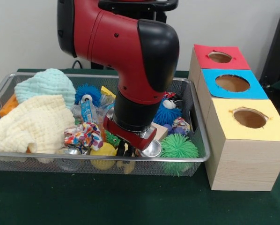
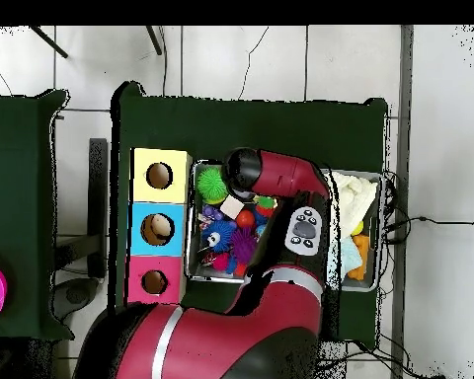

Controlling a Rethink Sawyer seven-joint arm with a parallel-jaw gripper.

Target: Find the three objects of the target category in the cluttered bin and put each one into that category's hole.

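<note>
I have the arm [image 1: 130, 61] reaching down into the bin [image 1: 98, 158], which sits on the green table [image 1: 84, 201] with its near rim running parallel to the table's near edge. The claw [image 1: 127, 152] is low at the near rim, about the middle of the bin's length, pressed down among the clutter; I cannot tell whether it is released or clenched, since the wrist and the toys crowd it.

Around it there is little free room. A yellow toy [image 1: 104, 151] lies just to its left, a metal cup [image 1: 152, 149] touches its right side, and a green spiky ball [image 1: 178, 147] sits in the bin's near right corner. A knotted multicoloured rope toy [image 1: 84, 134] lies further left. The left half of the bin is filled by a cream cloth [image 1: 32, 124] with a pale mint cloth [image 1: 45, 84] behind it. Blue spiky balls [image 1: 87, 93] lie toward the far side.

To the right of the bin, just beside its right wall, stand three wooden boxes in a row: yellow-topped [image 1: 247, 122] nearest, blue-topped [image 1: 231, 84] in the middle, red-topped [image 1: 219, 57] farthest, each with a round hole. From overhead, the arm [image 2: 280, 178] covers the bin's [image 2: 197, 266] middle, and green table shows along the bin's near rim.
</note>
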